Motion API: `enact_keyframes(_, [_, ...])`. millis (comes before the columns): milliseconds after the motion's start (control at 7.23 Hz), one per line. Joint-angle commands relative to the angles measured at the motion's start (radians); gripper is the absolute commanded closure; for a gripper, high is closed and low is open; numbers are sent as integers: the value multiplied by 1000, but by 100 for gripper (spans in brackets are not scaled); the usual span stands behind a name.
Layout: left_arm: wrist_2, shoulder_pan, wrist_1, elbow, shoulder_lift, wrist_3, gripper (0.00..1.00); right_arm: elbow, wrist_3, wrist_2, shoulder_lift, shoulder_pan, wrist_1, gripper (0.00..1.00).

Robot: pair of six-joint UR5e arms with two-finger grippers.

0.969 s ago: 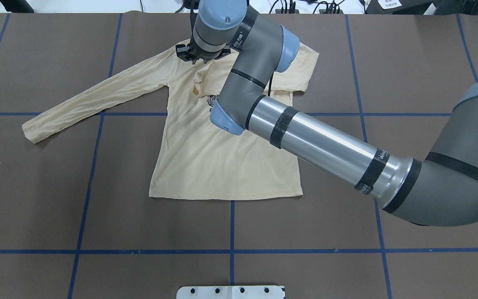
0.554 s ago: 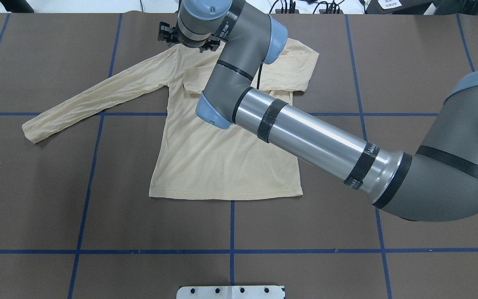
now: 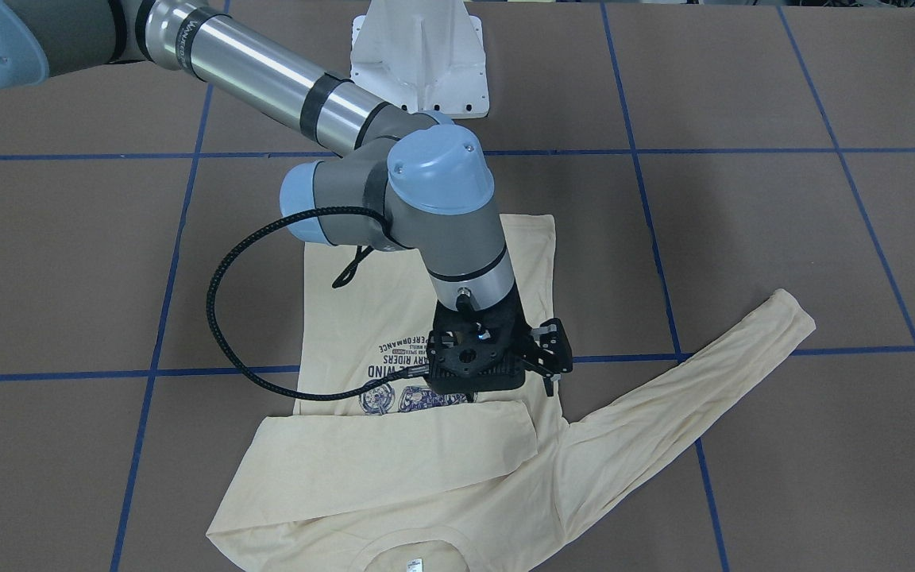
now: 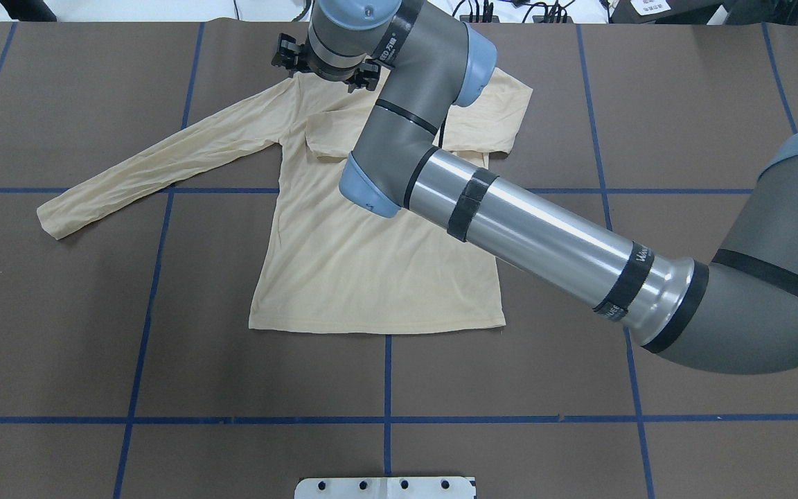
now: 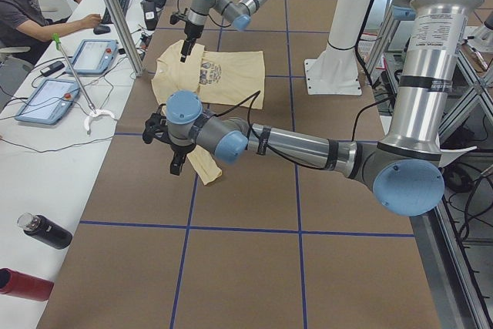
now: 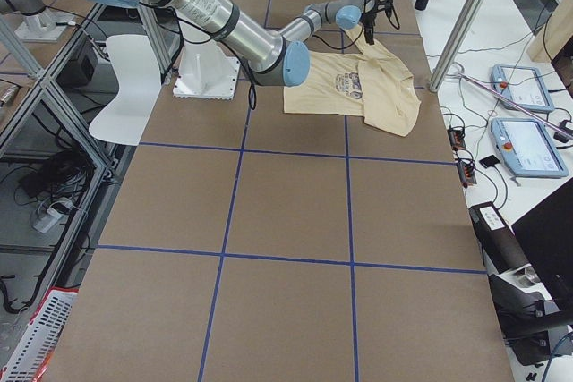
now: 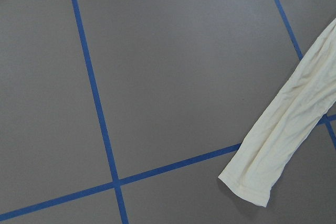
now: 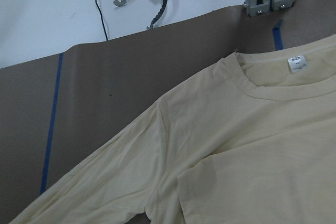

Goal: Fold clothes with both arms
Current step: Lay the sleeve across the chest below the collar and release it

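Legibly, print (image 3: 391,359) on shirt (image 3: 362,310) — "RIDERS", "WIND" — right tool (image 3: 475,370) above

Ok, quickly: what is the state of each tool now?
Left black two-finger tool: open.
Right black two-finger tool: open too.

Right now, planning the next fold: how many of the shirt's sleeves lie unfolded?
1. The unfolded sleeve stretches out flat toward the robot's left, away from the body of the shirt. The other sleeve is folded across the chest.
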Motion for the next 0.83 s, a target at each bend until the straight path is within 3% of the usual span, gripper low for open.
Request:
enact_keyframes(0, [133, 156, -168, -19, 11, -339, 1, 243, -82, 38, -92, 15, -353, 1])
enact_keyframes(277, [337, 323, -274, -8, 72, -514, 1, 459, -130, 75, -284, 17, -420, 1])
enact_keyframes(415, [385, 363, -314, -2, 104, -545, 1, 556, -148, 95, -381, 20, -420, 1])
enact_keyframes(692, [395, 380, -316, 35, 94, -542, 1, 588, -159, 95, -404, 18, -420, 1])
